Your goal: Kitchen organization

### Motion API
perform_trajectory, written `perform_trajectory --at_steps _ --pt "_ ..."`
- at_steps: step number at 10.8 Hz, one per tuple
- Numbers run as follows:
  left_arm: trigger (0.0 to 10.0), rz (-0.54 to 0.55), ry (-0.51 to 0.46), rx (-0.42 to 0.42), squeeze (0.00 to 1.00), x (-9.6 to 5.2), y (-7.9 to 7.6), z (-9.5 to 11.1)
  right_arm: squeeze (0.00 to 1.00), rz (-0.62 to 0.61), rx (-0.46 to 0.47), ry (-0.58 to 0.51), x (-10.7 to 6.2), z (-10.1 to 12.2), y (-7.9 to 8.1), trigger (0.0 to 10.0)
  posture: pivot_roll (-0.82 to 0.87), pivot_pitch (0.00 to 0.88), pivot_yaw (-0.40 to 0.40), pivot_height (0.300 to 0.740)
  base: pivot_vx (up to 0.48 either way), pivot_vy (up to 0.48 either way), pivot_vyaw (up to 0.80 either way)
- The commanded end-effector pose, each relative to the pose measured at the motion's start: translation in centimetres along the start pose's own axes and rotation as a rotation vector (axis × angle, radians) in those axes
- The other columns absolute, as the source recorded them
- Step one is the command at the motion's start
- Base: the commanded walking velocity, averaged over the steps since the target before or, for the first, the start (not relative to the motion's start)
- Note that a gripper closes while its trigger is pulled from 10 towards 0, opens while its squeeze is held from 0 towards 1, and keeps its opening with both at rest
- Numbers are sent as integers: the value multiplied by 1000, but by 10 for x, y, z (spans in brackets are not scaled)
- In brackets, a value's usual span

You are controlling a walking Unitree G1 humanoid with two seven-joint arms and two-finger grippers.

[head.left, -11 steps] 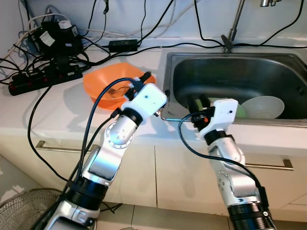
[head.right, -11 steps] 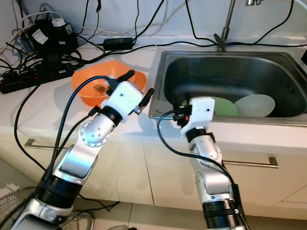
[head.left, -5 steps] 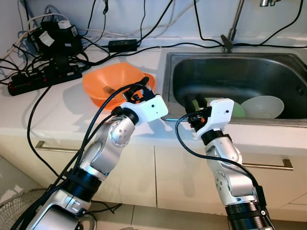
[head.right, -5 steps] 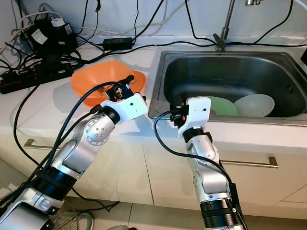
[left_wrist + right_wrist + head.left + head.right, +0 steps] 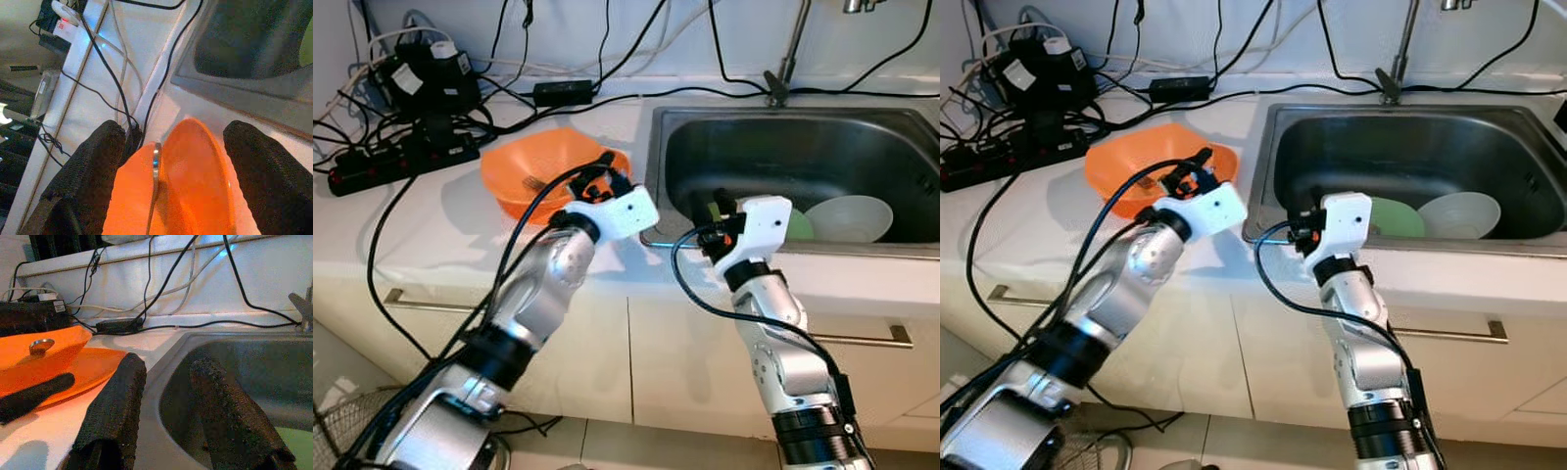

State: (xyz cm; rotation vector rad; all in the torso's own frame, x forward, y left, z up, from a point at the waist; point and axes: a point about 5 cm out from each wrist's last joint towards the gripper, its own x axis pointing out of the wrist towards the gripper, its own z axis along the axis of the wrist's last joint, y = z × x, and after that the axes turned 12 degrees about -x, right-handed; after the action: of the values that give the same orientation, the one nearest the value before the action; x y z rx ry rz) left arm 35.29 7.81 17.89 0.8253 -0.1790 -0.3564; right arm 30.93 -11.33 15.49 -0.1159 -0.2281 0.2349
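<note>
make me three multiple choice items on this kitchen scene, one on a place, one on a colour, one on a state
1. Where does the orange bowl sit?
A. in the sink
B. on the counter beside the sink
C. on the floor

2. What colour is the plate lying in the sink?
A. green
B. red
C. black

3. How are the fingers of the left gripper set?
A. shut on a spoon
B. shut on a cable
C. open, spread either side of the bowl's rim

Key:
1 B, the bowl rests on the white counter to the robot's left of the steel basin.
2 A, a green plate lies on the sink floor next to a white bowl.
3 C, the left wrist view has the two black fingers wide apart with the orange rim between them.
</note>
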Motion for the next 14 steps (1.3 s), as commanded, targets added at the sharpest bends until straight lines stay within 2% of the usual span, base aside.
perform_trajectory --at_steps 1,6,7,8,9,10,14 --pt "10000 33 12 15 0 3 8 -1 0 0 -10 -14 3 3 0 10000 25 0 69 740 0 0 0" --pt "10000 83 60 45 0 14 16 -4 0 1 -10 -22 3 4 3 10000 16 0 78 740 0 0 0" --pt "9490 86 60 44 0 15 16 -5 0 -2 -13 -25 4 5 3 10000 15 0 79 740 0 0 0" --pt "5412 88 59 45 0 17 16 -5 0 -3 -11 -28 5 6 2 10000 16 0 78 740 0 0 0" --pt "3804 87 58 43 0 17 15 -5 0 -2 -14 -28 5 5 2 10000 15 0 79 740 0 0 0" --pt "0 86 56 41 0 17 15 -5 0 -8 -15 -27 5 5 1 10000 15 0 79 740 0 0 0" --pt "0 83 49 38 0 19 14 -3 0 -14 -17 -28 6 5 -1 10000 13 0 78 740 0 0 0"
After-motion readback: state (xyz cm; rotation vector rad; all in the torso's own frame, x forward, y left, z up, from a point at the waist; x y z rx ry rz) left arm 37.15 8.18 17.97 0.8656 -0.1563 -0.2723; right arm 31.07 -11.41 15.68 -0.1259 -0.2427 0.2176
